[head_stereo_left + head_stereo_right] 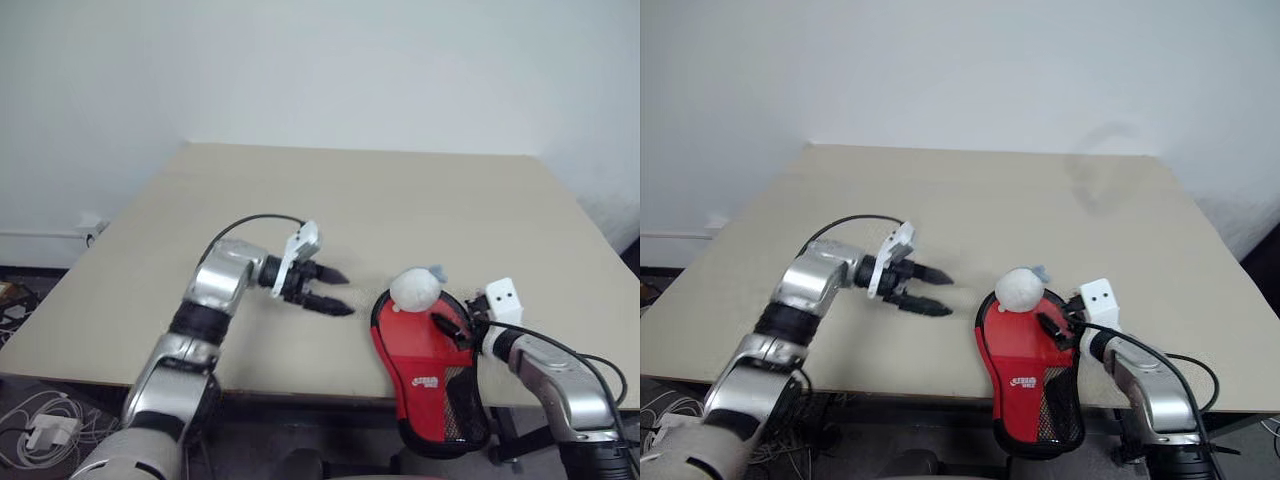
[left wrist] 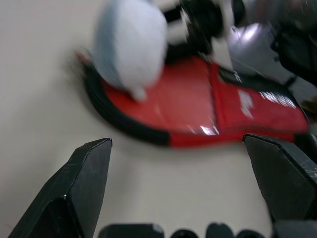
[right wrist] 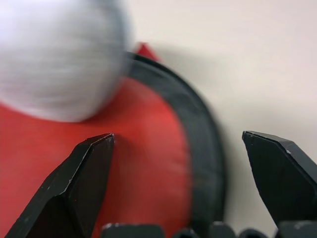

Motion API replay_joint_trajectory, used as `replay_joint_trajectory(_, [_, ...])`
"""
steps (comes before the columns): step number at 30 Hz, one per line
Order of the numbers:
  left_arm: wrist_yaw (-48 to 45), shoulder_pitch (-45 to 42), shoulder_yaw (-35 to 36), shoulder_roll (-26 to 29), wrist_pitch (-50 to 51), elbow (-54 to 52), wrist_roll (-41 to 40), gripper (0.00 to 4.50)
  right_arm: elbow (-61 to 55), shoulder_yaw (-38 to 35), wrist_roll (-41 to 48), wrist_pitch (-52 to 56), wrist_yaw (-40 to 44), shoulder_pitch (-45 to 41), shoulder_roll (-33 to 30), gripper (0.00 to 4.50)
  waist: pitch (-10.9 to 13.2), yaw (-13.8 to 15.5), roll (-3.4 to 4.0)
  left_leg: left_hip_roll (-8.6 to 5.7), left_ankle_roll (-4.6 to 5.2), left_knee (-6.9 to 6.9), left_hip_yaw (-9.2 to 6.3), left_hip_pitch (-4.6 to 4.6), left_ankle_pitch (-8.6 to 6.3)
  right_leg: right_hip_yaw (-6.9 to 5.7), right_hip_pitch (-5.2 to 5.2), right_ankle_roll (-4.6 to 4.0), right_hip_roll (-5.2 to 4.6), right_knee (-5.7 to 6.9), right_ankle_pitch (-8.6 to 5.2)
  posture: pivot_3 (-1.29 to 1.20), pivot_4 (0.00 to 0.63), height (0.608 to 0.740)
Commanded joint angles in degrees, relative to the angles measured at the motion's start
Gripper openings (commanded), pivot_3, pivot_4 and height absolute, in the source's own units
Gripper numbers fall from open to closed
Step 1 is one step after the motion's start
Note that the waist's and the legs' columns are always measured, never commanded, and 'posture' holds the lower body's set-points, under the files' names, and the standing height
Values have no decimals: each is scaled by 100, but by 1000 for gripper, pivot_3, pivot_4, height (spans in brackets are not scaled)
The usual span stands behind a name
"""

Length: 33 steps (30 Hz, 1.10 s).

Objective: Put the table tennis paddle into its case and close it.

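left eye view, table: a beige tabletop [image 1: 400,200] against a pale wall.
left eye view, case: the red case [image 1: 430,375] with black trim lies at the table's near edge on the robot's right, its round end on the table and its narrow mesh end hanging over the edge; it looks closed.
left eye view, paddle: cannot be seen; whether it is inside the case cannot be told.
left eye view, white ball: a white fluffy ball [image 1: 414,288] sits on the round end of the case.
left eye view, left gripper: the left gripper [image 1: 335,292] hovers above the table, well left of the case, pointing toward it, jaws apart and empty.
right eye view, right gripper: the right gripper [image 1: 1058,325] is at the right rim of the case, near the ball; fingers spread, nothing held.
left wrist view: two black fingers [image 2: 81,186] stand wide apart; beyond them the case [image 2: 198,106] lies on the table with the ball [image 2: 131,44] on it.
right wrist view: black fingers [image 3: 74,191] wide apart just over the case's red face [image 3: 148,163] and black rim, the ball [image 3: 59,59] close by.
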Motion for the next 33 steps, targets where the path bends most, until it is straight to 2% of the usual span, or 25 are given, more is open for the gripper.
replay_joint_trajectory(1, [233,61,-247,-87,207,-779,-238,4492,-193,-223,195,71,-40,-258,14,4500,6,-6,10,0,0,1,0,-1,0,0,0,0,0,0,0,0,0,716])
replay_joint_trajectory(5, [901,59,-521,-641,333,-906,-228,4492,-169,-514,467,160,-144,-641,114,4500,20,-15,32,1,2,1,4,-1,-1,4,-3,0,1,0,0,0,0,716])
replay_joint_trajectory(9, [1271,49,-813,-952,293,-852,-146,4492,-166,-670,645,262,-146,-853,88,4500,22,-18,33,2,-3,0,6,-1,2,7,-5,0,4,-1,0,0,0,716])
replay_joint_trajectory(15, [2017,85,-1264,-1634,98,-247,68,4492,167,-1023,1062,588,-286,-1376,243,4500,23,-18,36,1,-6,0,13,-3,3,13,-7,0,4,0,0,0,0,716])
replay_joint_trajectory(25, [3144,84,-1715,-2021,-912,897,855,4492,-82,-709,1880,1539,99,-1467,256,4500,21,-10,38,2,-3,-3,10,4,2,11,1,-1,4,-4,0,0,0,716])
replay_joint_trajectory(33, [2990,230,-1884,-1861,-795,734,912,4492,77,-979,2361,1837,100,-1681,309,4500,20,-16,37,2,6,-4,10,12,-3,11,7,0,6,-3,0,0,0,716])
